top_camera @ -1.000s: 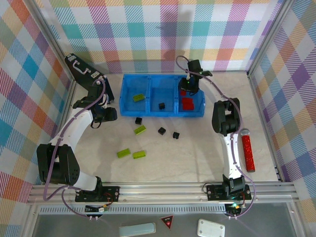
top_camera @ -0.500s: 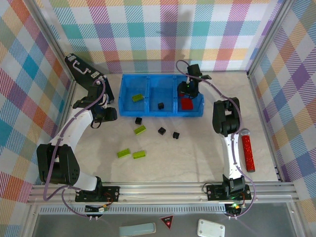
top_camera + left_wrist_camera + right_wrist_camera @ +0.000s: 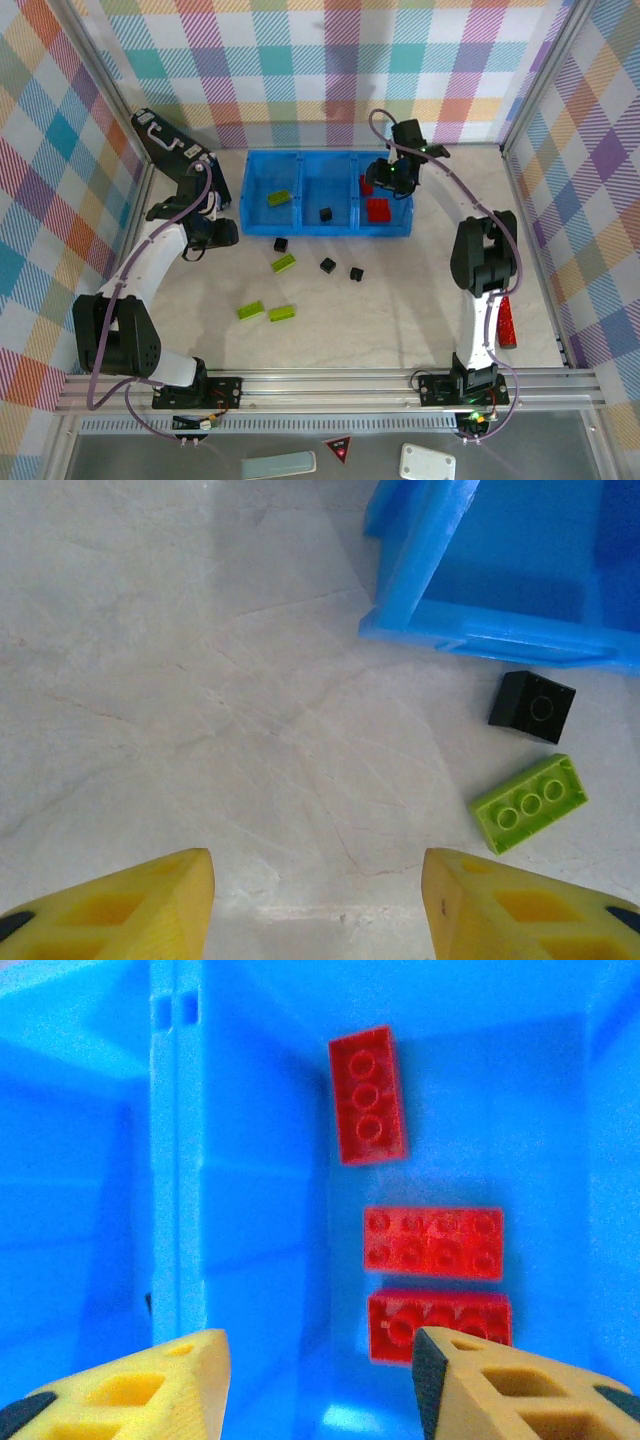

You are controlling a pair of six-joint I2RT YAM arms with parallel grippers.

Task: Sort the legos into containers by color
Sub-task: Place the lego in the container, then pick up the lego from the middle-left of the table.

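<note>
From above, the right gripper (image 3: 392,178) has let go over the right compartment of the blue tray (image 3: 325,233), red legos (image 3: 378,209) lying inside. Left wrist: left gripper (image 3: 318,880) gapes empty, green lego (image 3: 529,802) just outside the tray. Right wrist: fingers (image 3: 500,1390) parted, three reds below; greens and blacks remain

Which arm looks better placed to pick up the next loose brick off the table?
Probably the left. The left hand hangs open over the table, with a black brick and a lime-green brick right ahead. The right hand is over the red bricks inside the blue tray.
</note>
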